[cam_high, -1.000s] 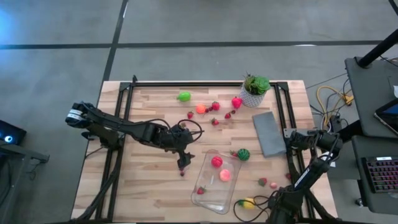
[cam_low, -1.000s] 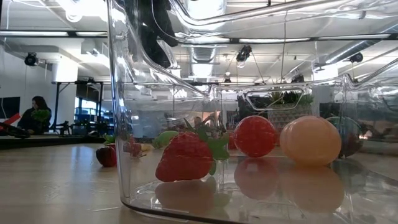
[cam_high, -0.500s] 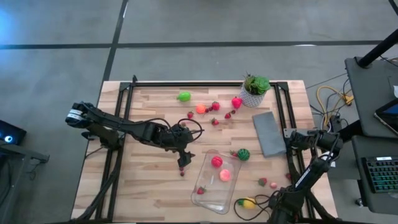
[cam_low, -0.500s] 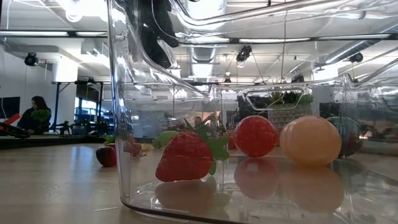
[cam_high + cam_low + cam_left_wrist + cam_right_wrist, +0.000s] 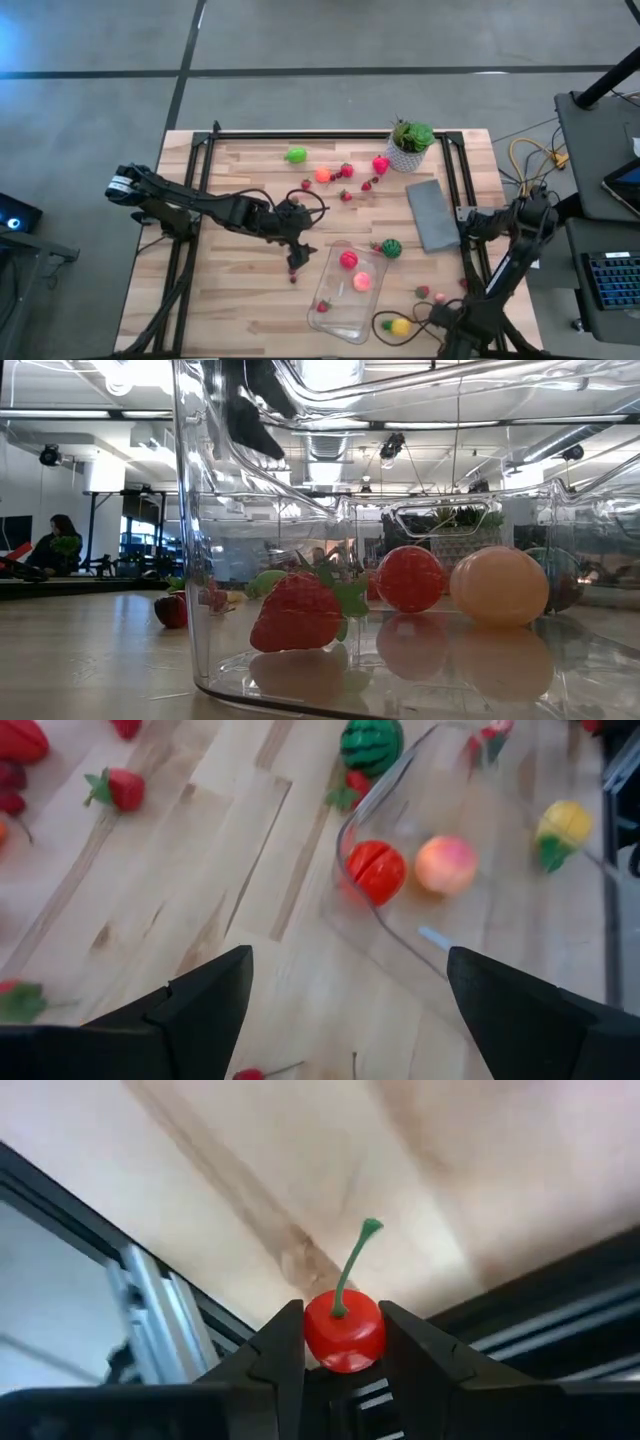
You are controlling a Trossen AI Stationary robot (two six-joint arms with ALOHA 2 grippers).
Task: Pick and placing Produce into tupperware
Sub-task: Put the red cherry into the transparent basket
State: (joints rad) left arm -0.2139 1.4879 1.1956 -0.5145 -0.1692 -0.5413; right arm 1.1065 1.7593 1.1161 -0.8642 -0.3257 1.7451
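Nearest the low camera, the tupperware (image 5: 400, 610) holds a strawberry (image 5: 297, 612), a red piece (image 5: 410, 578) and a peach (image 5: 499, 586). No writing is legible. Left pincer (image 5: 293, 262) is released just beside it; right pincer (image 5: 343, 1342) clenches a cherry (image 5: 343, 1330) at the bench (image 5: 230, 300) edge.

Potted plant (image 5: 411, 143), grey slab (image 5: 432, 215), table (image 5: 230, 300)

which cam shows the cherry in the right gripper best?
Right wrist view: the cherry sits pinched between the right gripper fingers, stem up. The high view shows only that arm at the table's right edge; the cherry can't be made out. Low and left wrist views miss it.
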